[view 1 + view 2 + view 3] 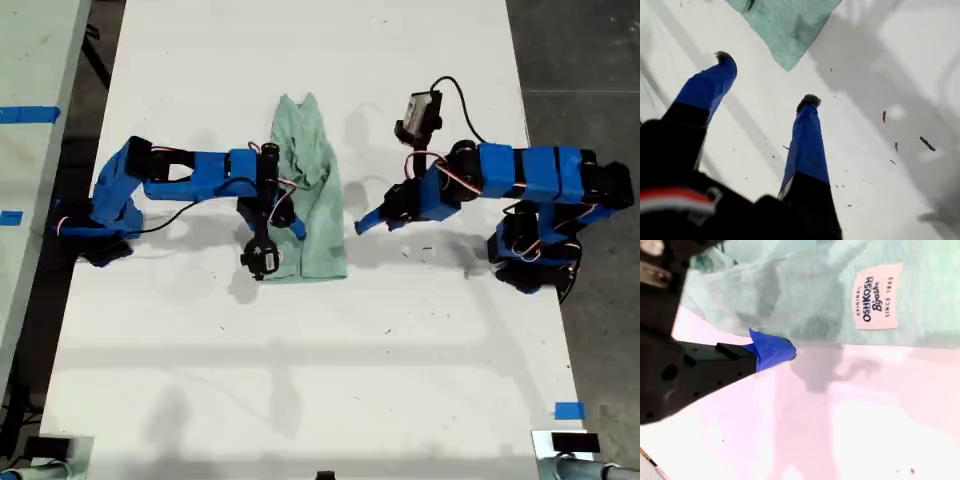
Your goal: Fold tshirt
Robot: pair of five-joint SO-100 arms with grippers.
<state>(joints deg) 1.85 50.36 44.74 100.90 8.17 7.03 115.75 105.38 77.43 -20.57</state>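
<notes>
1. Two blue arms reach in from opposite sides of a white tabletop, and one small pale mint-green tshirt lies between them.
2. Toward the exterior view's left, the second arm stretches from the table's edge to the tshirt, and the second gripper hangs over the cloth's edge on that side.
3. The second wrist view shows only one blue fingertip, right at the tshirt's edge where cloth meets bare table. Whether this gripper is spread or pressed together cannot be told.
4. Around the middle of the tabletop, the tshirt lies in a long narrow strip, bunched and wrinkled at its far end and flatter at its near end. Its white tag, printed with dark lettering, lies face up near the edge.
5. Just beside the tshirt, toward the exterior view's right, the first gripper points at the cloth's near corner without touching it.
6. The first wrist view shows this gripper's two blue jaws spread wide over bare table, with nothing between them and the tshirt corner just beyond their tips.
7. Near the tabletop's corner at the exterior view's lower right sits a small piece of blue tape.
</notes>
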